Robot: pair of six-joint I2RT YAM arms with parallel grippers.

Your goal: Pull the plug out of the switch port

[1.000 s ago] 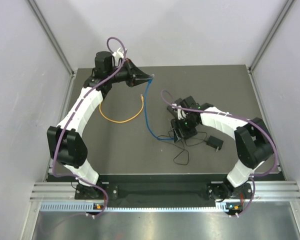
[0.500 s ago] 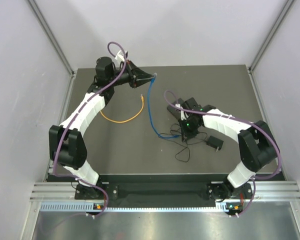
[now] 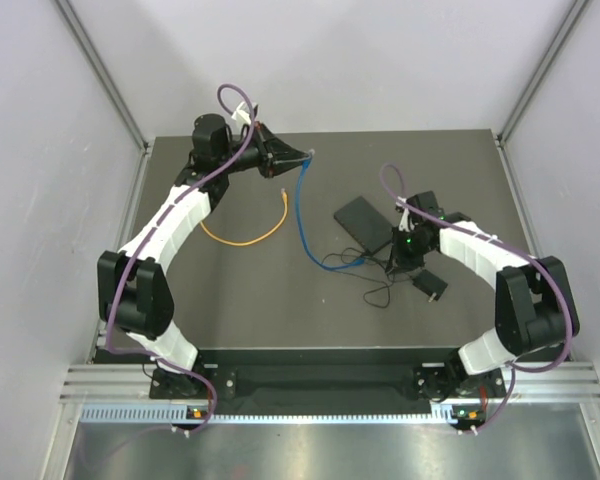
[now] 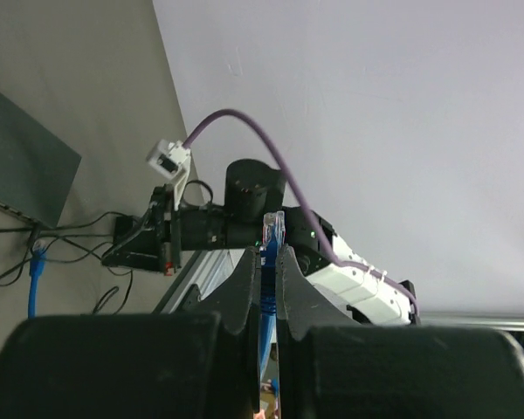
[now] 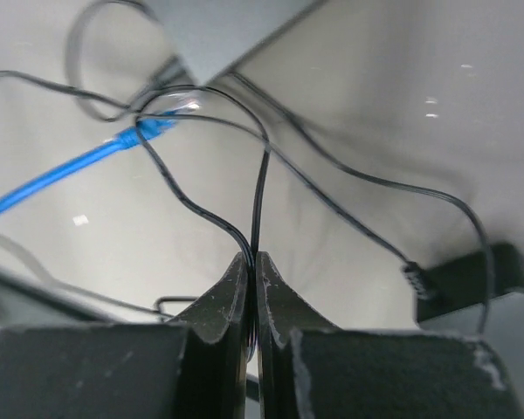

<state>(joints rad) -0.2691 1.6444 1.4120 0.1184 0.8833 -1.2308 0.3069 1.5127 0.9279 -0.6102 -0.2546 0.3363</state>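
your right gripper [image 5: 251, 262] has its jaws pressed together on the thin black wire [image 5: 260, 192], pinching it a little way along its length rather than at its end. that looks like a grip for hauling on the lead, and the wire may slide through the pads under a pull. from the jaws the wire climbs in a loop toward the near edge of the switch [image 5: 218, 30], the flat black box at the top of the wrist view. another strand trails right to the small black adapter [image 5: 476, 275] lying on the table [image 3: 460, 170]. beside the wire the blue cable [image 5: 61, 179] comes in from the left, and its blue plug [image 5: 153, 127] lies just at that same edge of the switch. you cannot tell from here whether either lead is seated in a port or only resting against the box. from above, the switch lies flat just left of your right wrist, tilted on the table, with the tangle of wires at its near side. your left gripper [image 4: 268, 253] is well apart near the middle at the back, closed tight on the other end of the blue cable with its clear plug [image 4: 272, 229] poking up past the fingertips. it probably holds that end up to keep the run clear of the work. a yellow cable [image 3: 242, 238] lies loose below it.
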